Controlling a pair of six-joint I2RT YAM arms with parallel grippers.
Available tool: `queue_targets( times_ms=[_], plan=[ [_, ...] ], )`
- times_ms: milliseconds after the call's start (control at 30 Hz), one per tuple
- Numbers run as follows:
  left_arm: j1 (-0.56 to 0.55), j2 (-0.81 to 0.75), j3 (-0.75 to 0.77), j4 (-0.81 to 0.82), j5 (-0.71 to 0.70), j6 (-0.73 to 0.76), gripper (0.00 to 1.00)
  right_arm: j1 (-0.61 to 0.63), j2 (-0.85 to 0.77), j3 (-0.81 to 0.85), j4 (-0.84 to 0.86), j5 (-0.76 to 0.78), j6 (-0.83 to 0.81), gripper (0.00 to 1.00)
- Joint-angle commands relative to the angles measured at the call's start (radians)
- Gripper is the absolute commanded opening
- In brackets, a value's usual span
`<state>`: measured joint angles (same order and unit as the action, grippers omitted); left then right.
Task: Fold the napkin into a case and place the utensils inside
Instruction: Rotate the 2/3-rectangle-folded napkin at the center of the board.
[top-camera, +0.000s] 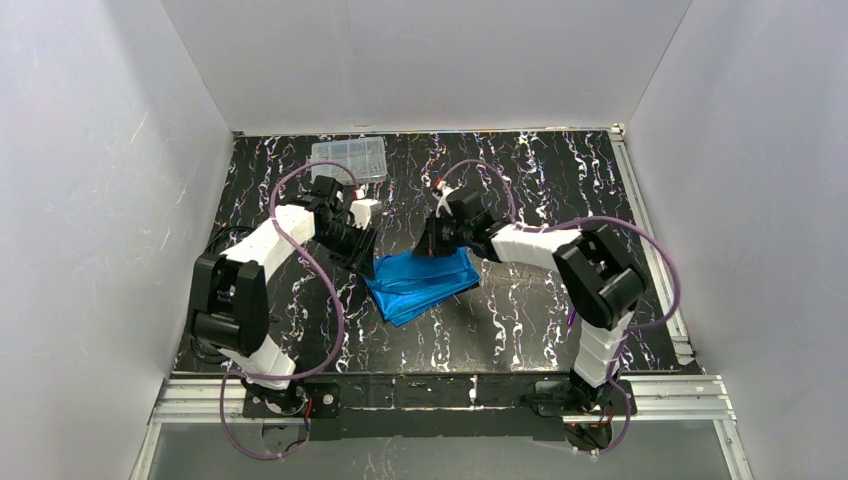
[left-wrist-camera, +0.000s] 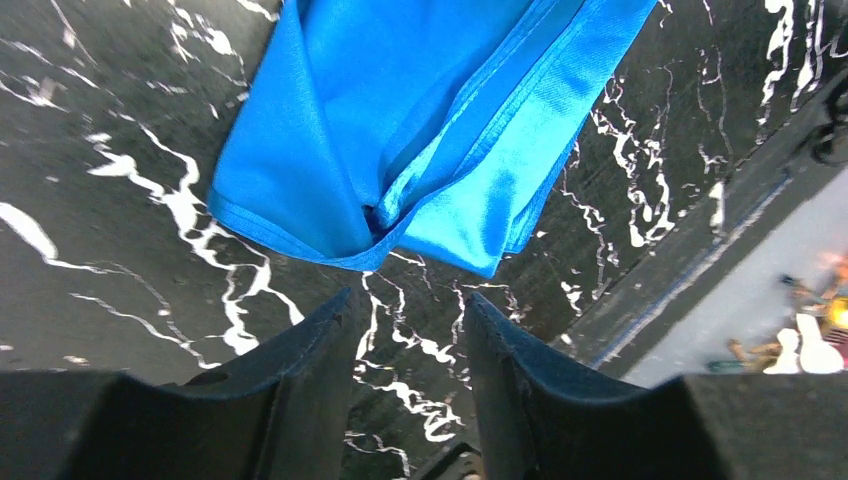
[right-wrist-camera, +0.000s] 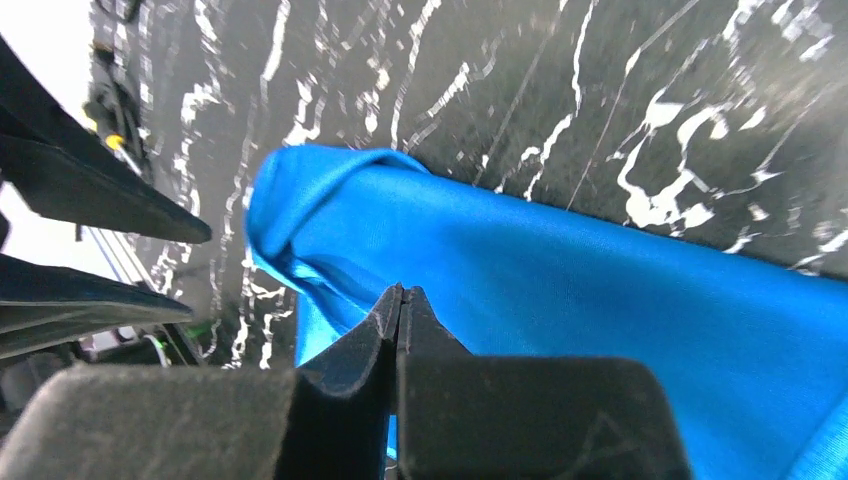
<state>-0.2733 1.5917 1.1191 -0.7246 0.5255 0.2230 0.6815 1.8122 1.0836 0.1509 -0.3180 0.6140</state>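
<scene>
The blue napkin (top-camera: 422, 283) lies folded into a rough rectangle on the black marbled table. My left gripper (top-camera: 362, 262) is open and empty just off its left end; in the left wrist view the fingertips (left-wrist-camera: 340, 310) stand apart over bare table, short of the napkin's layered edge (left-wrist-camera: 420, 130). My right gripper (top-camera: 432, 246) is at the napkin's far edge. Its jaws (right-wrist-camera: 401, 292) are pressed together, and creases in the napkin (right-wrist-camera: 560, 290) run to the tips. A purple utensil is partly in view beside my right arm.
A clear plastic compartment box (top-camera: 349, 158) sits at the back left of the table (top-camera: 540, 180). White walls enclose the table on three sides. The left gripper's fingers (right-wrist-camera: 100, 190) show at the left of the right wrist view, close to the napkin's raised corner.
</scene>
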Motion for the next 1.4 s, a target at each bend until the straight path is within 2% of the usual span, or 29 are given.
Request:
queue_targets(
  times_ms=[0,100,333,500,633,1000,1367],
  plan=[
    [0.046,0.087,0.007,-0.071,0.105,-0.109,0.39,0.025,0.061,-0.007,0.068,-0.022,-0.005,0.05],
    [0.092,0.144,0.006,-0.071,0.158,-0.156,0.35,0.039,0.066,-0.023,0.079,-0.033,-0.016,0.05],
    [0.141,0.178,-0.01,-0.007,0.254,-0.273,0.36,0.062,0.071,-0.062,0.091,-0.025,-0.026,0.05],
    [0.141,0.179,-0.03,0.057,0.248,-0.333,0.38,0.089,0.079,-0.064,0.091,-0.016,-0.029,0.05],
    [0.141,0.203,-0.039,0.071,0.215,-0.313,0.36,0.117,0.082,-0.069,0.085,-0.005,-0.029,0.04],
    [0.141,0.227,-0.041,0.022,0.13,-0.197,0.14,0.144,0.079,-0.104,0.093,-0.007,-0.019,0.04],
    [0.112,0.211,-0.052,0.001,0.073,-0.076,0.06,0.156,0.081,-0.05,0.094,-0.075,-0.007,0.04]
  ],
)
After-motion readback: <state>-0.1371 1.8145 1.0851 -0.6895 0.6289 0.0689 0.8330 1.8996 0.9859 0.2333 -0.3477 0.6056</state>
